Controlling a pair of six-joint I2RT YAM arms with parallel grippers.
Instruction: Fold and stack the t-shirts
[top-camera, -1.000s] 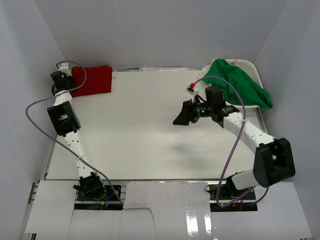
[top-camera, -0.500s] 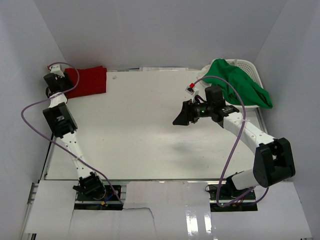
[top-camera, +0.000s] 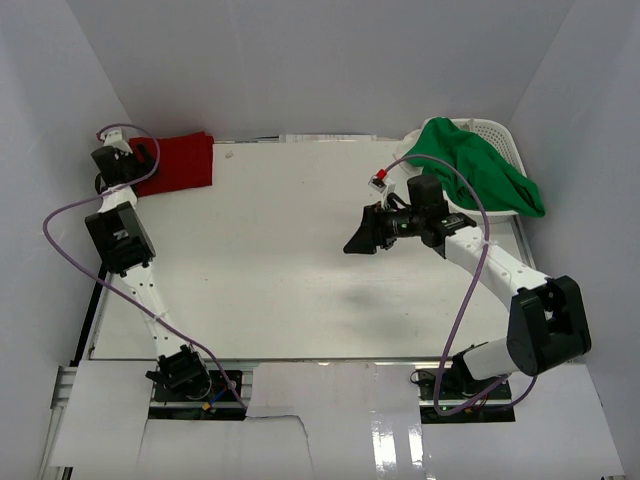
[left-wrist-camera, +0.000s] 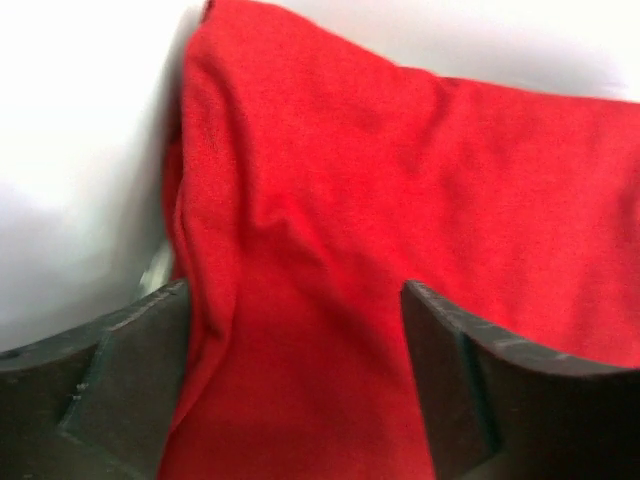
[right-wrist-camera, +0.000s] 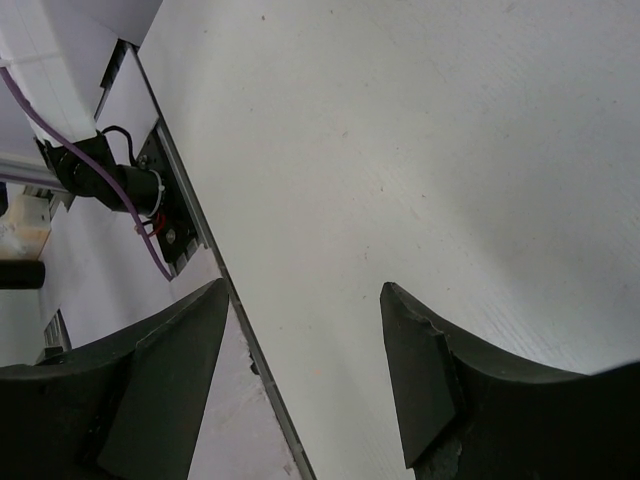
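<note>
The deep red t-shirt (top-camera: 182, 160) lies folded in the table's far left corner; it fills the left wrist view (left-wrist-camera: 400, 180). My left gripper (top-camera: 143, 160) (left-wrist-camera: 295, 330) is over its left edge, jaws wide apart, with the cloth lying beneath them and not pinched. The bright green t-shirt (top-camera: 470, 170) is heaped in and over the white slotted basket (top-camera: 497, 130) at the far right. My right gripper (top-camera: 358, 235) (right-wrist-camera: 305, 330) hovers open over the bare table (right-wrist-camera: 400, 150), left of the basket, holding nothing.
White walls close in the table (top-camera: 280, 270) on the left, far and right sides. Purple cables loop along both arms. The right wrist view shows the table's near edge rail (right-wrist-camera: 190, 210) and the left arm's base with its wiring (right-wrist-camera: 110, 180).
My left gripper dragged the red t-shirt a little left into the corner, then opened and let it go. The right arm has barely moved.
</note>
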